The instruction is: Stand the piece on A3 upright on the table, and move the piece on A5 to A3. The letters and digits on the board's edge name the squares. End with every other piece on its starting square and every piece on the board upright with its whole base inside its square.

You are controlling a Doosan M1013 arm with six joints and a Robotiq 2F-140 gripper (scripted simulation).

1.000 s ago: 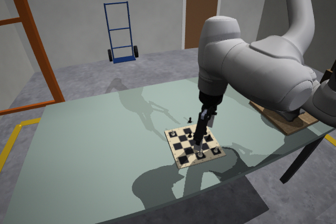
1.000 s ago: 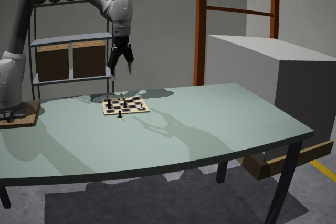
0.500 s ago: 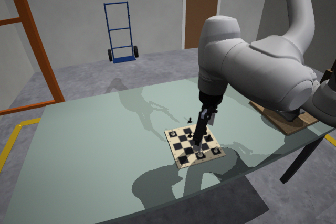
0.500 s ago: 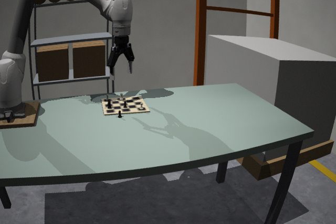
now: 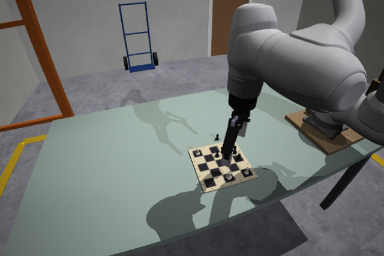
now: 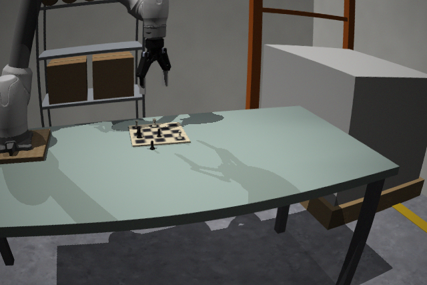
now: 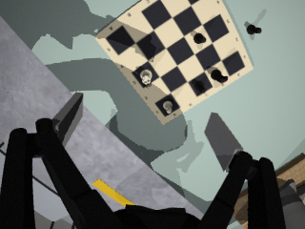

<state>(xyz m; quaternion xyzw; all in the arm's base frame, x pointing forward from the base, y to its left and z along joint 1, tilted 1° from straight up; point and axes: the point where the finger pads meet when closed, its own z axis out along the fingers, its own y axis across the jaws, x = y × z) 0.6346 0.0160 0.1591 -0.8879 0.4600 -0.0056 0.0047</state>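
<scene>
Cream-and-black chessboard (image 6: 137,143) lies on the pale green table (image 6: 241,157); its edge markings are too small to read. Grey arm arches from its wooden base plate (image 6: 41,152), wrist pointing straight down, jaws (image 6: 154,76) hanging high above the board, spread fully wide and holding nothing. One black piece (image 6: 151,145) stands upright on the table just beside the board's edge; other pieces stand upright on the squares, which ones I cannot tell.

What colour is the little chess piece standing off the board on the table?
Black. The wrist view shows it best.
</scene>
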